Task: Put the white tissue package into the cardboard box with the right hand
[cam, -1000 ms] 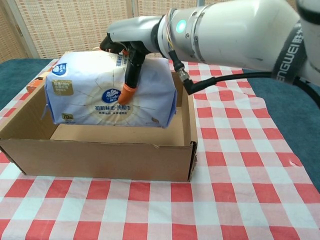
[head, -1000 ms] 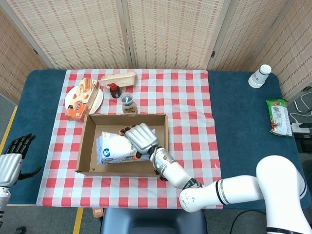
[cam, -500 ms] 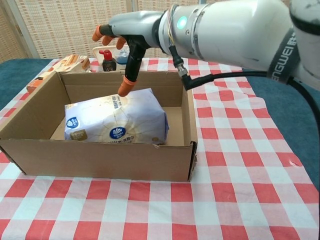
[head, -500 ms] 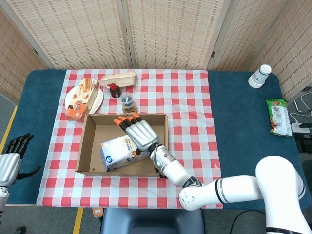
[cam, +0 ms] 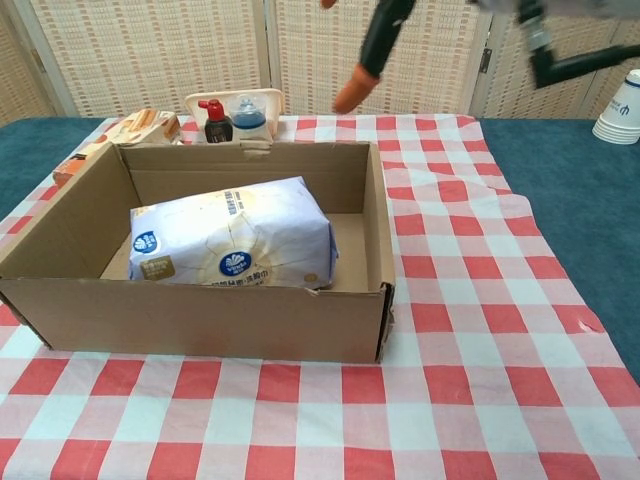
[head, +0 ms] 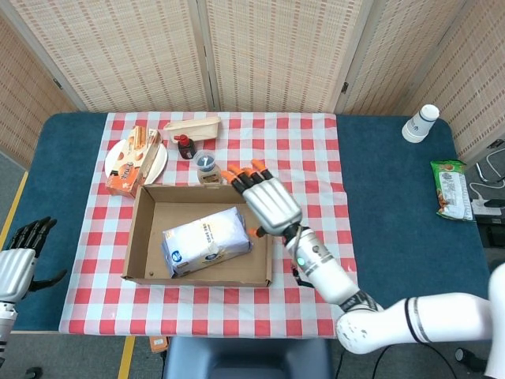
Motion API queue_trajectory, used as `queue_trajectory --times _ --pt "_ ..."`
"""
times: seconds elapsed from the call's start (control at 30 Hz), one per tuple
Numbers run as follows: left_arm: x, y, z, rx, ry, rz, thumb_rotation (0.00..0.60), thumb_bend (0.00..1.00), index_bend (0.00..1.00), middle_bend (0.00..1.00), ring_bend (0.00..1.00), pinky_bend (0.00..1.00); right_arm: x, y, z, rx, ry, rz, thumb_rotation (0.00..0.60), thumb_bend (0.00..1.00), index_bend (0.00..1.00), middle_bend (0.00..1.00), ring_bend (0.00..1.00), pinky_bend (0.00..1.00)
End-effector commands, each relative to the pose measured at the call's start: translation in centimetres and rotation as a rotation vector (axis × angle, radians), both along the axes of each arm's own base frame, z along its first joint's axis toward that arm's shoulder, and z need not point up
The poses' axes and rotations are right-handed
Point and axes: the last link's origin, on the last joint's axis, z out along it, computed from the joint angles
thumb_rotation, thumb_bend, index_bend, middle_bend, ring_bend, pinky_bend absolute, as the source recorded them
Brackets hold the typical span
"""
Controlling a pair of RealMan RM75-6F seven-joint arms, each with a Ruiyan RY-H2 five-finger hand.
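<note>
The white plastic-wrapped tissue package (head: pixel 207 241) is lying flat on the floor of the open brown cardboard box (head: pixel 143 238), down and to the left of the robot's right hand (head: pixel 267 203) and well apart from it, so the placing step looks complete and withdrawing the hand is the step in hand. That right hand is hovering above the box's right wall with its orange-tipped fingers (head: pixel 242 172) spread and nothing between them; in the chest view only one fingertip and a dark part of the hand are showing at the top edge. The left hand (head: pixel 19 257) is hanging off the left edge of the blue-covered desk (head: pixel 387 197), far to the left of the right hand, fingers loosely apart and holding nothing. Judging from this, little is left to do: the next move calls only for carrying the right hand clear of the box without brushing its rim or the small bottles (head: pixel 185 147) just beyond the fingertips.
</note>
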Motion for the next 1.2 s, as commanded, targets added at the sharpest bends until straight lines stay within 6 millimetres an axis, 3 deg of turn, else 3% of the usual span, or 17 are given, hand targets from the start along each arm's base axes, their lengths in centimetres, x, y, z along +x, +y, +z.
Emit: queue_trajectory --times 0.03,0.27,0.47,0.6,0.87,1.2 --pt "0.1 0.0 -0.3 -0.008 0.007 0.0 0.6 0.2 0.0 0.0 0.0 0.07 -5.6 2.0 4.9 -0.15 0.076 -0.04 0.6 0.0 0.0 0.0 0.0 0.0" --pt "0.1 0.2 -0.7 -0.016 0.025 0.008 0.6 0.2 0.0 0.0 0.0 0.07 -15.5 5.6 9.2 -0.274 0.108 -0.158 0.6 0.0 0.0 0.0 0.0 0.0" --pt "0.1 0.2 -0.9 -0.018 0.035 0.011 0.6 0.2 0.0 0.0 0.0 0.07 -22.2 9.0 10.6 -0.349 0.143 -0.239 0.6 0.0 0.0 0.0 0.0 0.0" --pt "0.1 0.2 -1.1 -0.02 0.042 0.008 0.6 0.19 0.0 0.0 0.0 0.07 -25.6 11.3 10.7 -0.389 0.182 -0.27 0.6 0.0 0.0 0.0 0.0 0.0" --pt "0.1 0.3 -1.0 -0.007 0.049 0.007 0.6 0.19 0.0 0.0 0.0 0.07 -30.5 12.9 8.7 -0.395 0.167 -0.326 0.6 0.0 0.0 0.0 0.0 0.0" --pt "0.1 0.4 -0.6 0.011 0.039 0.006 0.6 0.19 0.0 0.0 0.0 0.07 -31.1 13.5 8.3 -0.441 0.112 -0.278 0.6 0.0 0.0 0.0 0.0 0.0"
